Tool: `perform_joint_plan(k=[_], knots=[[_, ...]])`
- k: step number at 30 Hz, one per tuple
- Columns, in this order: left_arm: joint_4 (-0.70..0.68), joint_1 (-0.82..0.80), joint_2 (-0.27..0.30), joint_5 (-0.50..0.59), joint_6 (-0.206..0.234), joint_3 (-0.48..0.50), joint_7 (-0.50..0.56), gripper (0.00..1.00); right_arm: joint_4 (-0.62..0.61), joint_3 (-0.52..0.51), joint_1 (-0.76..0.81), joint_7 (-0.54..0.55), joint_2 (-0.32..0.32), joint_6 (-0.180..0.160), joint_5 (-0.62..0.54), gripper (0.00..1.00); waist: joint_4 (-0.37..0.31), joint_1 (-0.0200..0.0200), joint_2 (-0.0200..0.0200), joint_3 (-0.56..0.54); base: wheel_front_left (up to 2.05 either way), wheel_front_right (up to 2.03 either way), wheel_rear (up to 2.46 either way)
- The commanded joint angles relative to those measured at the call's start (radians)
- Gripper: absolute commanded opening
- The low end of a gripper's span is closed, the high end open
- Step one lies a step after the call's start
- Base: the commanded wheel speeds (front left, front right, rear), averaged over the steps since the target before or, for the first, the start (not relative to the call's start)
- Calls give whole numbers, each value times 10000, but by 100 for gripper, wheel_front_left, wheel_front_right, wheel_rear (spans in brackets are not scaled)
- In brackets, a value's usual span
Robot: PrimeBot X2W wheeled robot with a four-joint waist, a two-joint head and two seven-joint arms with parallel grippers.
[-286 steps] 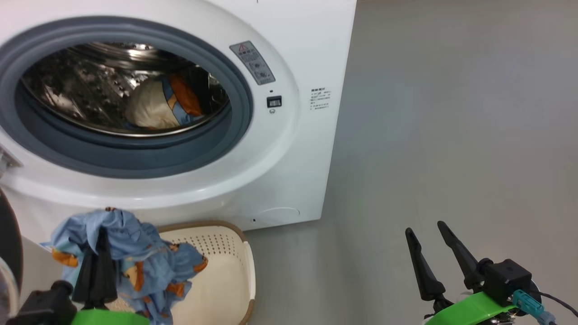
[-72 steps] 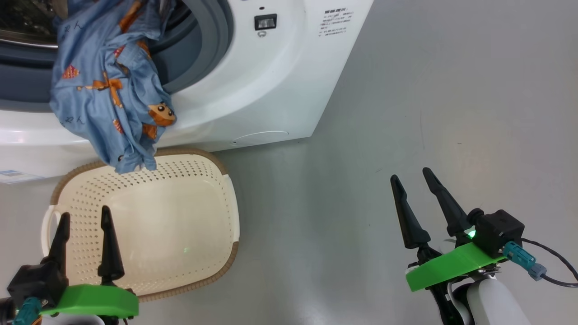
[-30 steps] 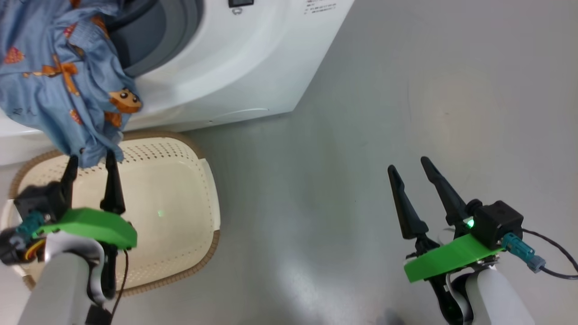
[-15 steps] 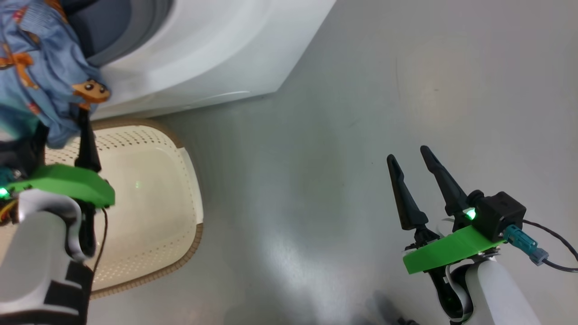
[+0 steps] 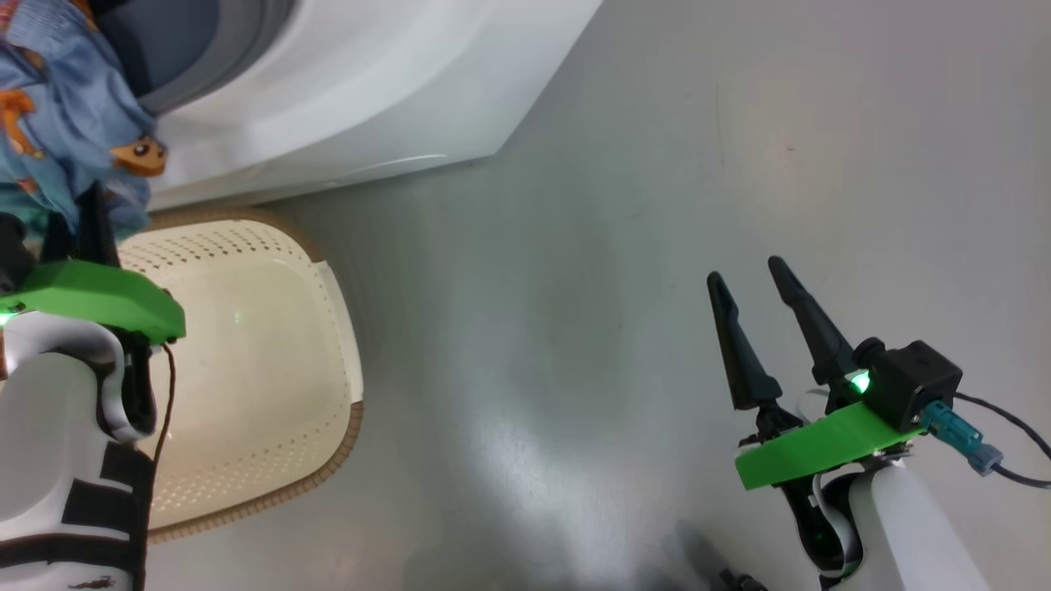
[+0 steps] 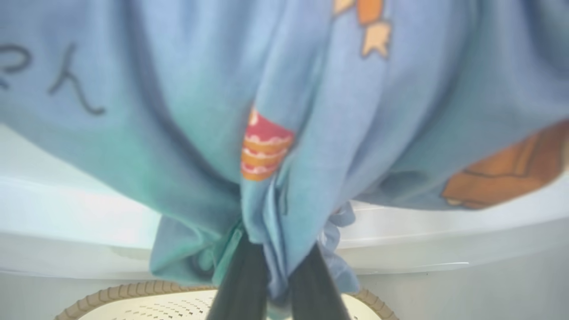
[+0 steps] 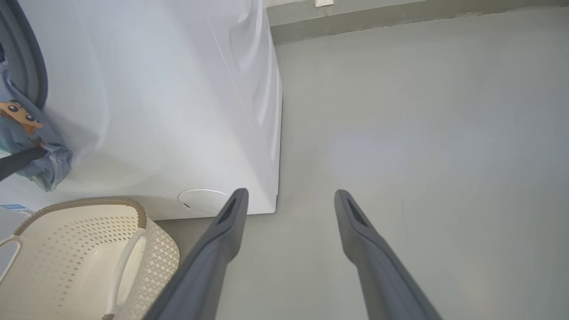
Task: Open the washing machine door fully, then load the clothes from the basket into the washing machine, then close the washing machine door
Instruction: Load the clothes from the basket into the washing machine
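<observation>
Fingers of the left gripper, wide a second ago, now pinch the hem of the light blue garment, which hangs from the washing machine mouth above the basket. Soft, light, limp: bunched hem suits. Idle right gripper fingers stand wide.

Washing machine upper left; garment hangs from its opening at far upper left, hem above basket back rim. Basket on floor below machine front, left. Left gripper at left edge, pinching hem. Right gripper lower right, above floor, well apart.
</observation>
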Motion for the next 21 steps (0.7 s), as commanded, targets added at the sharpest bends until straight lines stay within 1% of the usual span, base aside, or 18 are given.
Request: perform_joint_plan(k=[1, 9, 13, 16, 21], knots=[[-374, 26, 324, 78, -53, 359, -64, 0, -169, 204, 78, -120, 11, 92, 145, 100, 81, 0, 0, -82, 0, 0, 0], [-1503, 940, -111, 528, -233, 561, -64, 0, -90, 116, 147, -120, 11, 92, 114, 100, 496, 0, 0, -520, 0, 0, 0], [-2211, 1271, -298, 774, -212, 603, -64, 0, -49, 61, 179, -120, 11, 92, 71, 100, 730, 0, 0, -779, 0, 0, 0], [-2614, 1299, -238, 979, -264, 570, -64, 0, -26, 22, 255, -120, 11, 92, 49, 100, 872, 0, 0, -985, 0, 0, 0], [-2675, 919, 131, 1135, -311, 536, 49, 0, 43, 117, 290, -120, 11, 92, 103, 100, 842, 0, 0, -1205, 0, 0, 0]])
